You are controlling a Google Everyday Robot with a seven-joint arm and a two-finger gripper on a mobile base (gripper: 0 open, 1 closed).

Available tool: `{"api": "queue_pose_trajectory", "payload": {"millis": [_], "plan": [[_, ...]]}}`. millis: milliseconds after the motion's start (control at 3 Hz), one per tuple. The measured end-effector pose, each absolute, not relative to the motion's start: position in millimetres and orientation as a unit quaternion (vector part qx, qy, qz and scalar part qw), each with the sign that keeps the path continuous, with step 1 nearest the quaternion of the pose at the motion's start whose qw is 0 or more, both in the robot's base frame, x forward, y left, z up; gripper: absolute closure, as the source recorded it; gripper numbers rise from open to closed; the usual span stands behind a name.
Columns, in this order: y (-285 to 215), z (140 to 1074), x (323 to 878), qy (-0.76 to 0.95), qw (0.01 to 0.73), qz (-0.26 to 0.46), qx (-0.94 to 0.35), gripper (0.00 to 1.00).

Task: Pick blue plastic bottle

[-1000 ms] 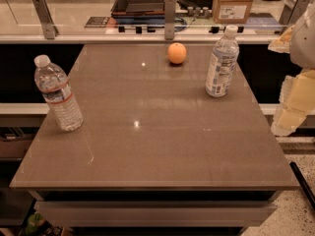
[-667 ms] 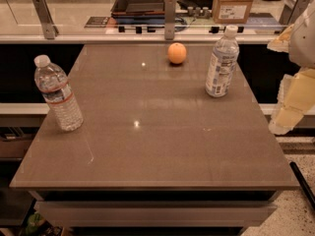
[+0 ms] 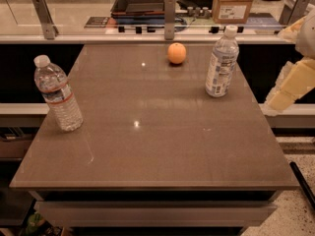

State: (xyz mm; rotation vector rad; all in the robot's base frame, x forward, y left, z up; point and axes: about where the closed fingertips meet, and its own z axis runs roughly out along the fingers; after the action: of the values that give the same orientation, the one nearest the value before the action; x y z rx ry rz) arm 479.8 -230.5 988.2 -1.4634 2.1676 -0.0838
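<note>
A brown table [image 3: 147, 146] fills most of the view, with a counter behind it that carries a dark tray [image 3: 140, 1] and a cardboard box [image 3: 235, 1]. The blue plastic bottle [image 3: 221, 65] stands upright near the table's back right corner, cap on, close to the right edge. An orange [image 3: 176, 53] sits to its left, apart from it. A second bottle with a red band [image 3: 58, 95] stands well away by the left edge.

The gripper [image 3: 288, 87] hangs off the table's right side, beyond the edge and apart from the blue plastic bottle, holding nothing. It is fully open.

As I judge it, the pick has not begun. The reach, the grasp and the lift are all left to do.

Room looks generous. The path from the right side to the blue plastic bottle is bare, and nothing stands between the two. The orange is the nearest neighbour, on the far side from the approach, and could roll if the bottle is pushed leftward. The back rail and its metal post [image 3: 170, 16] stand behind the bottle, so a sideways approach from the right seems safer than a deep one.
</note>
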Motion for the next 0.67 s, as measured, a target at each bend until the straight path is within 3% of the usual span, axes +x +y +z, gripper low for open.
{"api": "queue_pose_trajectory", "payload": {"millis": [667], "plan": [[-254.4, 979.8, 524.4, 0.809, 0.374, -0.022, -0.453, 0.00]]}}
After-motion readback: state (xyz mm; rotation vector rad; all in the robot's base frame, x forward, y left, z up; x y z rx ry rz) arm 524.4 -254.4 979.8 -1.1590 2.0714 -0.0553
